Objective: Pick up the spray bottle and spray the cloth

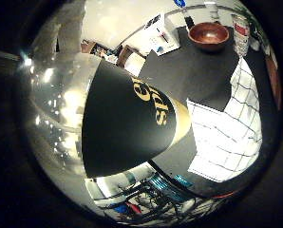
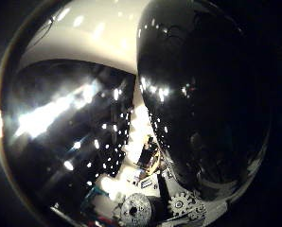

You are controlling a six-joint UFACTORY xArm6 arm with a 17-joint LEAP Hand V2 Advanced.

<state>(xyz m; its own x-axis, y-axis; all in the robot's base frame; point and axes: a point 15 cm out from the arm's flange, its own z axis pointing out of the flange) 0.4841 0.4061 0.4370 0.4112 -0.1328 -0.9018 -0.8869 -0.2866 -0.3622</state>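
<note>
The spray bottle (image 1: 127, 128) is black with a gold band and gold print. It fills much of the little finger side view, lying close against my palm and raised over the table. Its glossy black body (image 2: 202, 94) also fills the thumb side view. Geared parts of my right hand (image 2: 179, 205) show right beside it, and the hand is shut on the bottle. The cloth (image 1: 231, 137), white with a dark check, lies spread on the black table (image 1: 189, 66) beyond the bottle's end. The bottle's nozzle is hidden.
A brown wooden bowl (image 1: 208, 35) stands on the table's far side. Beside it is a whitish can with a red label near the cloth's corner. A white box (image 1: 160, 35) lies at the table's far edge. Room furniture shows behind.
</note>
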